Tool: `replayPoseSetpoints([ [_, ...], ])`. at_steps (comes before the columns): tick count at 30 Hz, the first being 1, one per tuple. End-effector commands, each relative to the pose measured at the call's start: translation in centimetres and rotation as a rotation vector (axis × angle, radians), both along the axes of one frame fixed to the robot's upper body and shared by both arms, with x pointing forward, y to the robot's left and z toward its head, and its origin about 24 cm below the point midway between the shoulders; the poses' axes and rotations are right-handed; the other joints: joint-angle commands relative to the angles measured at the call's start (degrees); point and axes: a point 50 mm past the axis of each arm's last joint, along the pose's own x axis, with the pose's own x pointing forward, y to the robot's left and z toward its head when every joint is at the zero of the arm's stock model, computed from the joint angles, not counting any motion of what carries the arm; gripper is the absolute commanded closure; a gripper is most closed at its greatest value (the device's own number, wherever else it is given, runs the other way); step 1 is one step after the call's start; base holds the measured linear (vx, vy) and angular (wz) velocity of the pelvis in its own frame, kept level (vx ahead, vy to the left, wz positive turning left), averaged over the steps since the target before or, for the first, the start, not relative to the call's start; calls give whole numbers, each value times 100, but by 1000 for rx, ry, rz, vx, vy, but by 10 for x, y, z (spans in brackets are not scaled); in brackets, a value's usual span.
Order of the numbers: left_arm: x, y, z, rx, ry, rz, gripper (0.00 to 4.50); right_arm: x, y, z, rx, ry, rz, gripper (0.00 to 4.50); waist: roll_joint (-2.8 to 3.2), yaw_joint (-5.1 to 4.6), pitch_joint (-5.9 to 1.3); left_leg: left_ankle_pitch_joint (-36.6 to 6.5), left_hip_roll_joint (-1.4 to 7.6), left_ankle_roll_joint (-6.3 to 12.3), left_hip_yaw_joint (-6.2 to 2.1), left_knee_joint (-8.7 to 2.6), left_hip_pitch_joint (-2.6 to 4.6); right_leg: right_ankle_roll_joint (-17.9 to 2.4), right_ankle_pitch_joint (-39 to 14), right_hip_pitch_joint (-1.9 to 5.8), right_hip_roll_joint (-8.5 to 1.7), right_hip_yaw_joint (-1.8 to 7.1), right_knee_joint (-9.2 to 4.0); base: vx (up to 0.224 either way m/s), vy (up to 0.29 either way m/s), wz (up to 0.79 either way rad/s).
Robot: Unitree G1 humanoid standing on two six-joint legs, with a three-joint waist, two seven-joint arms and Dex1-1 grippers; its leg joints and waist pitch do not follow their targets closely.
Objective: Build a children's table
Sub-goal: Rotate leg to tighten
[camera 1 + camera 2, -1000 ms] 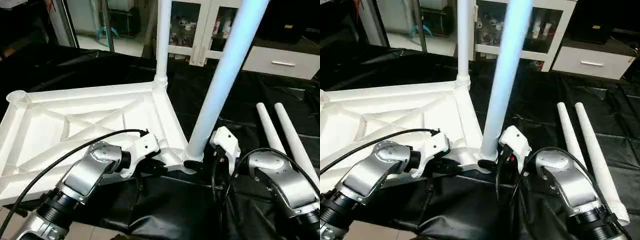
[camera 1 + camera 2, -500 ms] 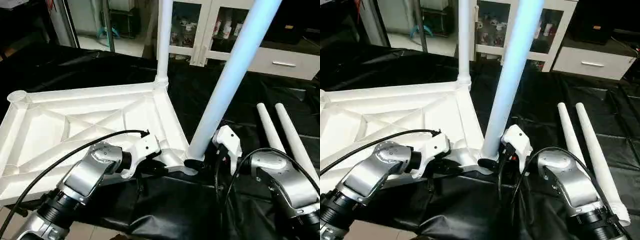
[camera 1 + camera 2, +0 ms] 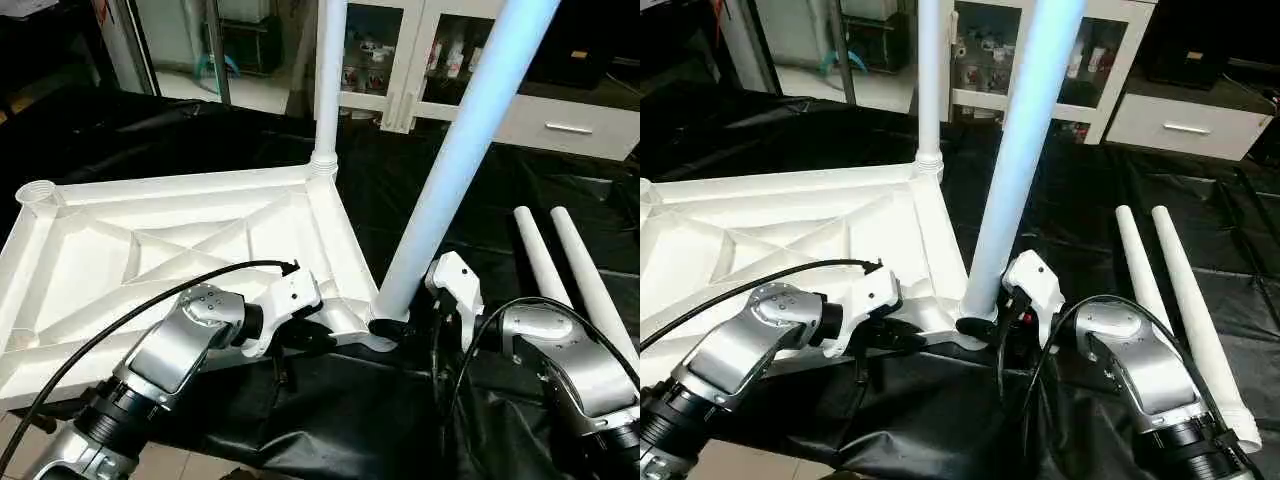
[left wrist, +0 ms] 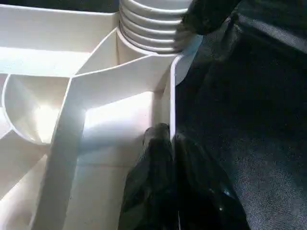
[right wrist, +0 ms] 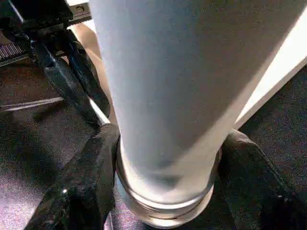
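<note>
While the right gripper [image 3: 392, 325] draws its fingers in against the foot of the near leg [image 3: 450, 170] and clamps it just above the corner socket, the leg's top swings a little further to the right than it was a second ago, so it now leans more markedly than before. The left gripper [image 4: 171, 136] has not shifted: its fingers are pressed together on the thin edge wall of the tabletop [image 3: 150, 250], close to that same corner, steadying it. The tabletop lies upside down with its ribs facing up, and the far leg [image 3: 328, 80] stands straight in its socket, which makes the near one's slant plain. My reading is that this second leg is still being seated or turned home and needs to come upright before it counts as done. The socket at the far left corner [image 3: 35, 192] is empty, and two spare legs [image 3: 535, 260] lie side by side to the right. Everything rests on a crumpled black cover [image 3: 560, 180]. Beyond it stand a white glass-door cabinet [image 3: 400, 60] and a white drawer unit [image 3: 565, 125].
</note>
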Motion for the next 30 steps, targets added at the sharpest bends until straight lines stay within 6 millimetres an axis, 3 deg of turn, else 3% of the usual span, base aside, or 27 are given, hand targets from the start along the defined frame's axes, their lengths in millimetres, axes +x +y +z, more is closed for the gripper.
replayPoseSetpoints([
  [1, -4, -3, 0, -9, 12, -30, 450, -3, -2, 3, 9, -5, 1, 179, -3, 12, -320, -895, 336, 200, -152, -418, 71, -1341, -838, 279, -367, 235, -359, 0, 0, 0],
  [6, -5, -2, -1, -8, 17, -19, 450, -3, -2, -1, 20, 8, -28, 179, 5, 14, -317, -913, 335, 198, -152, -419, 70, -1339, -869, 276, -369, 237, -363, 0, 0, 0],
  [11, 4, -4, -4, -25, 1, 83, 450, 12, -1, -14, 20, -2, -242, 180, 2, -52, -295, -1185, 311, 30, -157, -441, 55, -1279, -1280, 247, -363, 231, -411, 0, 0, 0],
  [12, 13, -10, -6, -47, -17, 168, 450, 20, 8, -22, 39, 4, -351, 180, 20, -84, -283, -1379, 313, -46, -168, -455, 70, -1204, -1549, 238, -355, 226, -433, 0, 0, 0],
  [14, 17, -13, -6, -56, -23, 201, 450, 23, 13, -25, 42, 3, -394, 180, 2, -139, -244, -1835, 289, -171, -188, -465, 99, -993, -2331, 198, -361, 208, -511, 0, 0, 0],
  [15, 25, -19, -8, -62, -36, 264, 450, 31, 24, -30, 33, -2, -479, 180, 5, -186, -244, -2013, 269, -254, -213, -469, 117, -796, -2802, 164, -365, 201, -572, 0, 0, 0],
  [17, 31, -24, -8, -65, -44, 299, 450, 37, 31, -33, 22, -6, -531, 180, 1, -183, -256, -2029, 267, -263, -227, -462, 129, -688, -2964, 165, -378, 200, -586, 0, 0, 0],
  [19, 38, -30, -8, -71, -54, 350, 450, 44, 40, -35, 12, -8, -602, 180, 22, -188, -230, -2167, 255, -262, -230, -459, 171, -551, -3245, 108, -366, 185, -649, 0, 0, 0],
  [21, 52, -38, -6, -68, -77, 460, 450, 54, 51, -40, -22, -4, -736, 180, 26, -232, -245, -2231, 240, -320, -253, -466, 147, -485, -3374, 111, -372, 166, -654, 0, 0, 0],
  [22, 57, -42, -6, -63, -81, 513, 450, 58, 55, -42, -39, 2, -782, 180, 18, -222, -266, -2156, 245, -306, -256, -473, 153, -456, -3241, 129, -372, 160, -649, 0, 0, 0],
  [24, 64, -45, -5, -50, -97, 577, 450, 62, 60, -45, -66, 5, -855, 180, 42, -207, -266, -2160, 246, -281, -230, -476, 191, -531, -2967, 91, -354, 172, -655, 0, 0, 0],
  [27, 70, -49, -5, -29, -126, 608, 450, 67, 67, -47, -75, 14, -923, 181, 56, -191, -289, -1980, 261, -248, -218, -516, 136, -690, -2243, 135, -347, 191, -588, 0, 0, 0],
  [30, 70, -52, -5, -37, -125, 587, 450, 71, 71, -44, -36, 9, -952, 181, 47, -176, -296, -1900, 261, -201, -205, -518, 125, -769, -1989, 155, -364, 207, -563, 0, 0, 0],
])
